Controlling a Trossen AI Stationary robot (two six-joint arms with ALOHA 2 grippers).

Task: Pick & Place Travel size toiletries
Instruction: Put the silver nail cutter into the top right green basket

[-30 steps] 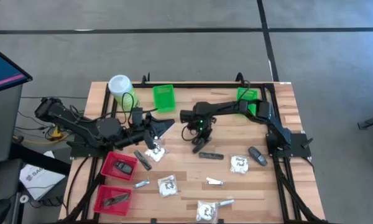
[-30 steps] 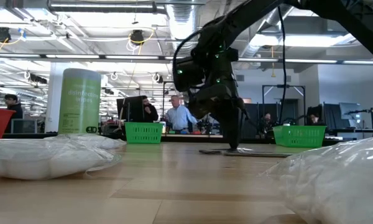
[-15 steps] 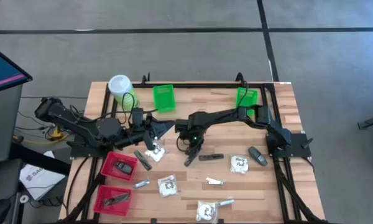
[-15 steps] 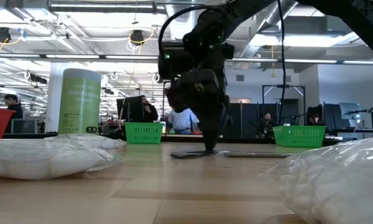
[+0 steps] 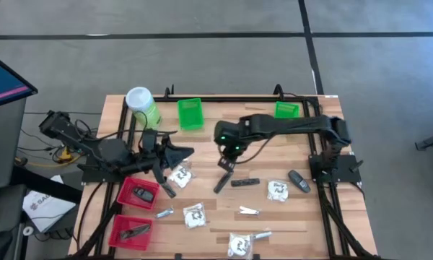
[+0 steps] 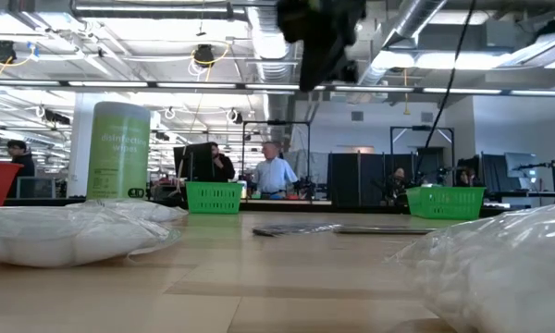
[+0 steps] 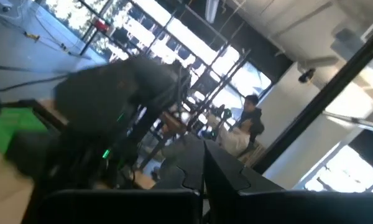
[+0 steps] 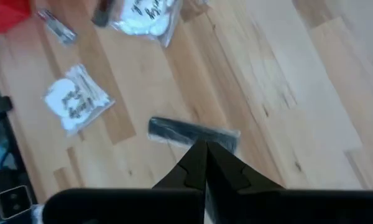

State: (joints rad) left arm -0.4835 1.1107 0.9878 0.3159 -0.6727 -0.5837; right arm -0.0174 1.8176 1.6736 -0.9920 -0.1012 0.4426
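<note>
**Inspector:** High view first. What changed?

**Assistant:** The right pincer [image 5: 224, 165], pressed together and empty, has lifted off the counter [image 5: 274, 220]. A dark stick [image 5: 220, 182] it pushed now lies slanted beside the other stick [image 5: 245, 182]. The left pincer [image 5: 177, 153], also pressed together, has drawn back above the white packet [image 5: 180, 175].

**Inspector:** Low view?

**Assistant:** The right arm has risen to the top edge; both sticks [image 6: 301, 228] lie flat.

**Inspector:** Right wrist view?

**Assistant:** Stick [image 8: 193, 132] below closed tips.

**Inspector:** Meaning?

**Assistant:** Nothing grasped; judged a nudge, pick pending.
</note>
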